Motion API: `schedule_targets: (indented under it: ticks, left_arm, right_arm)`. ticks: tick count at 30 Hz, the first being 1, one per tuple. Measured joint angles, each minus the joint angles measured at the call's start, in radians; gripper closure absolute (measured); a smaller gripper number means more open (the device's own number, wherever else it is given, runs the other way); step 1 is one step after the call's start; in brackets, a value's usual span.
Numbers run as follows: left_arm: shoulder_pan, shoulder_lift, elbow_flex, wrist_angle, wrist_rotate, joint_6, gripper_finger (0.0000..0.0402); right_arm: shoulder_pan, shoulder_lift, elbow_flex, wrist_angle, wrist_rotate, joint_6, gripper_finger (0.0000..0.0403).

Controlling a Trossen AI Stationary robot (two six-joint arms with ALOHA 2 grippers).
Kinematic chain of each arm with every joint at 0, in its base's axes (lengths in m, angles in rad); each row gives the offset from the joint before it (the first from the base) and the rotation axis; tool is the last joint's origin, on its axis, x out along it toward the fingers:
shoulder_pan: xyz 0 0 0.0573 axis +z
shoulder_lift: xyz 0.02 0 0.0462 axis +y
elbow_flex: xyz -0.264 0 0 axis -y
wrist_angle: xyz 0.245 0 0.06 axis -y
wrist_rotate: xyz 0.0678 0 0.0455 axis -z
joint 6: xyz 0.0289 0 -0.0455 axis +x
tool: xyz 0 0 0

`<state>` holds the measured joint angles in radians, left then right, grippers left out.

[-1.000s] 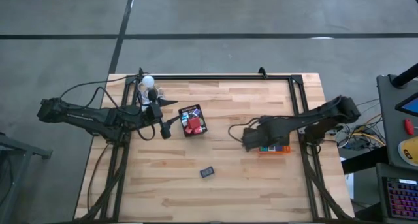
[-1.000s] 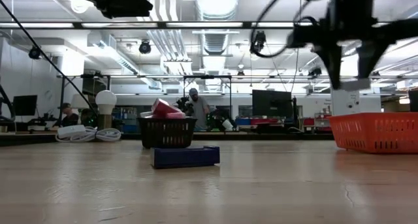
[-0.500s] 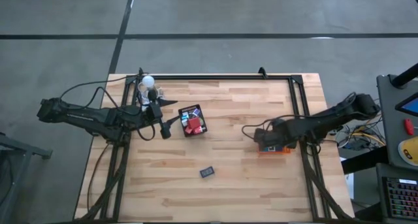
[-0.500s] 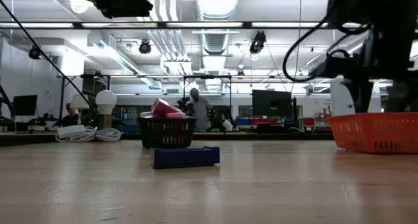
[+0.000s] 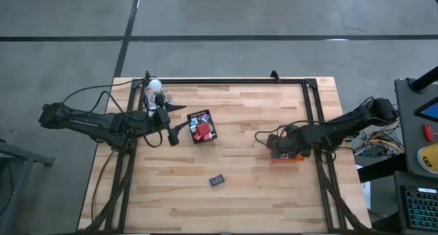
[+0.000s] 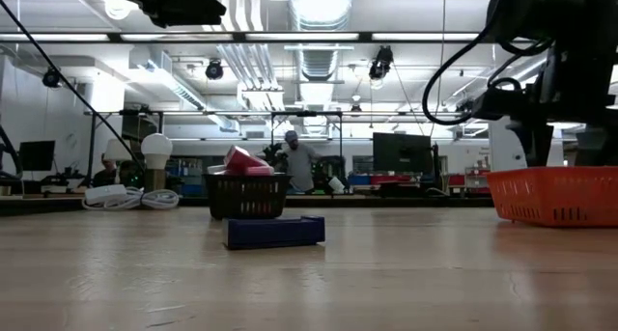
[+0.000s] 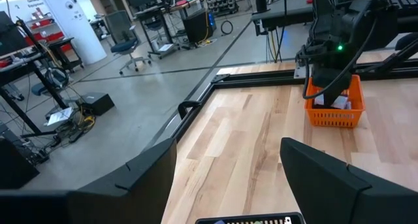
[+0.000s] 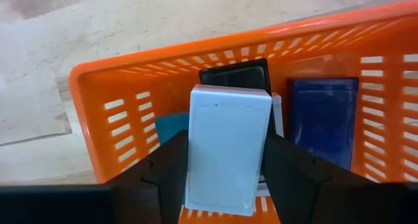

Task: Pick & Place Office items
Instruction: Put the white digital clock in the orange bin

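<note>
The left gripper (image 5: 172,135) is seen at about nine o'clock on the table (image 5: 239,194), just beside the black tray (image 5: 202,126); its fingers (image 7: 326,178) are spread apart with nothing between them. A white bulb (image 5: 155,85) is found at about eleven o'clock. In the black tray, near the middle, red blocks (image 5: 202,130) and other small pieces are piled up. A dark blue block (image 5: 217,181) is left lying flat at about six o'clock, well apart from both trays. At about three o'clock, the right gripper (image 8: 225,168) is held over the orange tray (image 5: 287,157), and a white block (image 8: 226,145) is squeezed between its fingers (image 8: 297,178). A black piece (image 8: 234,74) and a blue piece (image 8: 323,119) are seen lying inside that tray.
</note>
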<state>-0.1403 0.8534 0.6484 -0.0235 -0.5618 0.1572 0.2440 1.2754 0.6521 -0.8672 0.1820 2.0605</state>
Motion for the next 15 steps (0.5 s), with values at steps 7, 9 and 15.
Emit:
schedule_targets:
  ticks: [7,9,15]
  left_arm:
    - [0.0,0.0,0.0,0.0,0.0,0.0,0.0126]
    - [0.0,0.0,0.0,0.0,0.0,0.0,0.0126]
    - [0.0,0.0,0.0,0.0,0.0,0.0,0.0126]
  right_arm:
    - [0.0,0.001,0.014,-0.009,-0.011,-0.002,0.0204]
    - [0.0,0.001,0.014,-0.009,-0.011,-0.002,0.0194]
    - [0.0,0.002,0.019,-0.013,-0.011,0.001,0.0177]
